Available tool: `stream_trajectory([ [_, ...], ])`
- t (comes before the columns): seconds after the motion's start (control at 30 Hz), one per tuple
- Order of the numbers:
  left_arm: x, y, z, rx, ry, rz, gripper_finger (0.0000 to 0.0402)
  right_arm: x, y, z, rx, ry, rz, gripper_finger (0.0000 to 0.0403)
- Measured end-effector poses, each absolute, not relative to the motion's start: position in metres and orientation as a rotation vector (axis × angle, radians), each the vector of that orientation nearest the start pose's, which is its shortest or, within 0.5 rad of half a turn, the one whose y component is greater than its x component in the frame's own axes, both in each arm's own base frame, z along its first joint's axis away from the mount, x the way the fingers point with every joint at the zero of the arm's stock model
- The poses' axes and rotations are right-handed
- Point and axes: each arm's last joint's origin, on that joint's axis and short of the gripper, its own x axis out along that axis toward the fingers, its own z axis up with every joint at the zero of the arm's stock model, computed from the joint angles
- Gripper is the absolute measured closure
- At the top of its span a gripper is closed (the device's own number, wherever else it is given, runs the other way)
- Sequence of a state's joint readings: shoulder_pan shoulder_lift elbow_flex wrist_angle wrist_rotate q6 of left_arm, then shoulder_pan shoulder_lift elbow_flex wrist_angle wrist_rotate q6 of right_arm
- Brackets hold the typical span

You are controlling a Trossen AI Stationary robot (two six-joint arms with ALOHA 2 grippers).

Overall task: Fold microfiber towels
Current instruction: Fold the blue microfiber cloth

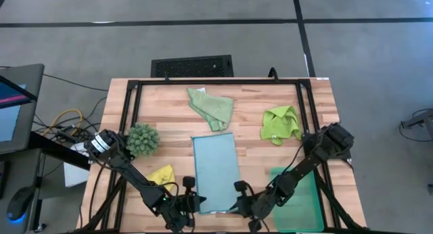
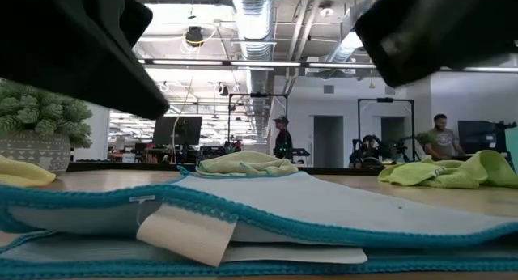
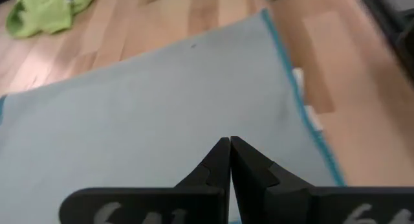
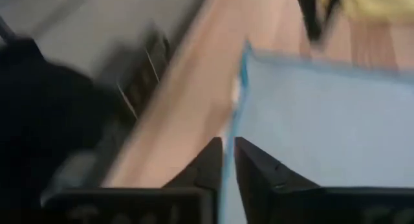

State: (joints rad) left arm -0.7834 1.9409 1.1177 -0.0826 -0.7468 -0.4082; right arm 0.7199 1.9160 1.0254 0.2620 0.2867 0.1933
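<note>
So far only the light blue towel (image 1: pixel 215 170) shows any folding: it lies as a long doubled rectangle in the middle of the table (image 1: pixel 162 102), its layered teal edges stacked in the low view. The left gripper (image 1: pixel 190 202) sits at its near left corner with fingers pressed together, holding nothing above the cloth as far as the wrist view shows. The right gripper (image 1: pixel 247 204) is at the near right corner, its fingers a narrow slit apart with the towel's edge lying below them; it grips nothing. The sage green towel (image 1: pixel 212 107), lime green towel (image 1: pixel 281 123) and yellow towel (image 1: pixel 162 174) lie crumpled, apparently untouched, so most of the job looks left.
</note>
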Motion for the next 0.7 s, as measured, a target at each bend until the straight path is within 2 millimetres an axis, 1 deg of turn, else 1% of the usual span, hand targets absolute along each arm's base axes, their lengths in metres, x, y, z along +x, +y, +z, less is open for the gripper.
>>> stream_trajectory([
  [0.03,0.284,-0.253,0.139,0.227,0.645,0.110,0.0397,0.300,0.251,0.142,-0.122,0.550,0.375,0.0315],
  [0.1,0.283,-0.251,0.136,0.222,0.663,0.127,0.0397,0.307,0.253,0.132,-0.150,0.517,0.389,0.0288],
  [0.2,0.281,-0.248,0.132,0.215,0.673,0.145,0.0397,0.317,0.252,0.111,-0.218,0.559,0.375,0.0245],
  [0.3,0.278,-0.245,0.127,0.219,0.672,0.165,0.0397,0.329,0.253,0.103,-0.244,0.576,0.363,0.0212],
  [0.4,0.276,-0.242,0.123,0.209,0.678,0.175,0.0397,0.337,0.252,0.094,-0.274,0.633,0.345,0.0194],
  [0.5,0.275,-0.240,0.121,0.201,0.683,0.185,0.0397,0.341,0.251,0.093,-0.289,0.671,0.333,0.0194],
  [0.57,0.275,-0.239,0.121,0.195,0.682,0.191,0.0397,0.341,0.251,0.090,-0.291,0.682,0.334,0.0205],
  [0.63,0.276,-0.239,0.121,0.192,0.678,0.192,0.0397,0.342,0.250,0.089,-0.287,0.690,0.343,0.0225],
  [0.7,0.277,-0.239,0.122,0.186,0.657,0.201,0.0397,0.342,0.249,0.088,-0.278,0.701,0.351,0.0255],
])
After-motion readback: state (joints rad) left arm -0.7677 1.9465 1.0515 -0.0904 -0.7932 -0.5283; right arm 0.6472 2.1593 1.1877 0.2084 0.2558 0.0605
